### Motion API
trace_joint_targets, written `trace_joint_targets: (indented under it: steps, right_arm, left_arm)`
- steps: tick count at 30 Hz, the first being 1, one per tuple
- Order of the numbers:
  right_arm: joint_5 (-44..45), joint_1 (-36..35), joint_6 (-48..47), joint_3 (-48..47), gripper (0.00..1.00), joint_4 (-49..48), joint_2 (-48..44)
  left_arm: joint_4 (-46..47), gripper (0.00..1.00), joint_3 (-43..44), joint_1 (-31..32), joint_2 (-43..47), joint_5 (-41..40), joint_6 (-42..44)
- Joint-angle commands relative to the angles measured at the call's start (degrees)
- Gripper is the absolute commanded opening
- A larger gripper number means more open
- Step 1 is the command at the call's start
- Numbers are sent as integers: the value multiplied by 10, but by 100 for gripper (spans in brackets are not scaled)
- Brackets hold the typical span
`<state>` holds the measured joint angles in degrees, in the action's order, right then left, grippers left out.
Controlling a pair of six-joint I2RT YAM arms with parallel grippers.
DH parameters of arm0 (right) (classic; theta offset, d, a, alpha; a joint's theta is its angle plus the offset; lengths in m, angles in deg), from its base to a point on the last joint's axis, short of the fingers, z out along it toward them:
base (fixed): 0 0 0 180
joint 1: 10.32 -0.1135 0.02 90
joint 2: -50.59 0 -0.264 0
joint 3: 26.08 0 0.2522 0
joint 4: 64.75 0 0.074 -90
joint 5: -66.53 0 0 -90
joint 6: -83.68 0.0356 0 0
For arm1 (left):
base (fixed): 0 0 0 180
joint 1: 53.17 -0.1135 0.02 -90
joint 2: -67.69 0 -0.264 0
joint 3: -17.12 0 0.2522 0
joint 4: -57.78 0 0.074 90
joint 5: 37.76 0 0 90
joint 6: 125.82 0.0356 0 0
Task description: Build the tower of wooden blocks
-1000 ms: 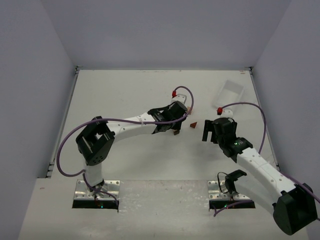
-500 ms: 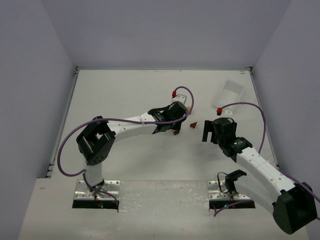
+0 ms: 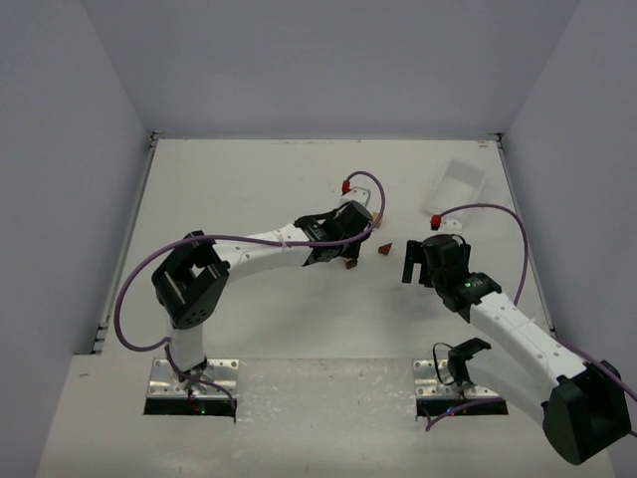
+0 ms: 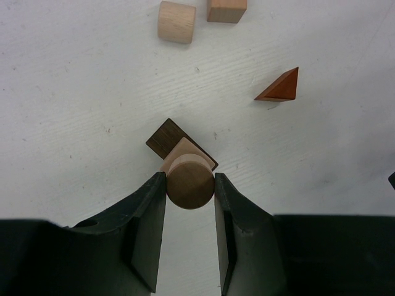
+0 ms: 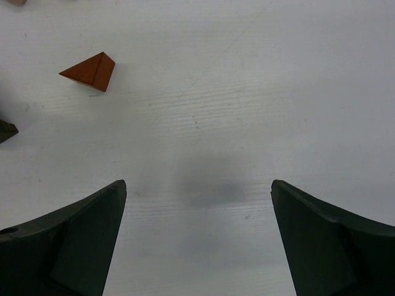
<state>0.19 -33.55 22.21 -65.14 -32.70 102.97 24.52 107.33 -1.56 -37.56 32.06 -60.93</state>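
In the left wrist view my left gripper [image 4: 190, 186] is shut on a brown wooden cylinder [image 4: 190, 179]. The cylinder sits on a pale tan block [image 4: 187, 149], which lies on a dark brown block [image 4: 164, 137] on the table. In the top view this small stack [image 3: 350, 265] is under the left gripper [image 3: 347, 258] at mid-table. A reddish-brown wedge [image 4: 281, 87] lies apart to the right, also seen in the right wrist view [image 5: 91, 70]. My right gripper [image 5: 197, 192] hovers open over bare table, right of the wedge [image 3: 384, 249].
A pale cylinder [image 4: 176, 21] and a tan cube [image 4: 226, 8] lie loose beyond the stack. A clear plastic tray [image 3: 457, 185] stands at the back right. Grey walls enclose the table on three sides.
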Motion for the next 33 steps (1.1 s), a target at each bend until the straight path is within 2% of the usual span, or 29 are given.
trace_joint_targets:
  steps: [1, 18, 25, 28, 33]
  right_arm:
    - [4, 1, 7, -19, 99, -8, -1]
    - [7, 1, 6, -21, 99, -7, 6]
    - [7, 2, 6, -20, 99, -7, 1]
    - [5, 1, 6, -19, 99, -8, 0]
    - [4, 1, 5, -19, 99, -7, -1]
  left_arm:
    - [23, 3, 18, -8, -5, 1, 5]
    - [27, 8, 18, -11, -13, 13, 5]
    - [25, 21, 16, -11, -12, 14, 6]
    - [25, 33, 14, -11, -9, 13, 6]
    - [24, 47, 13, -11, -7, 13, 6]
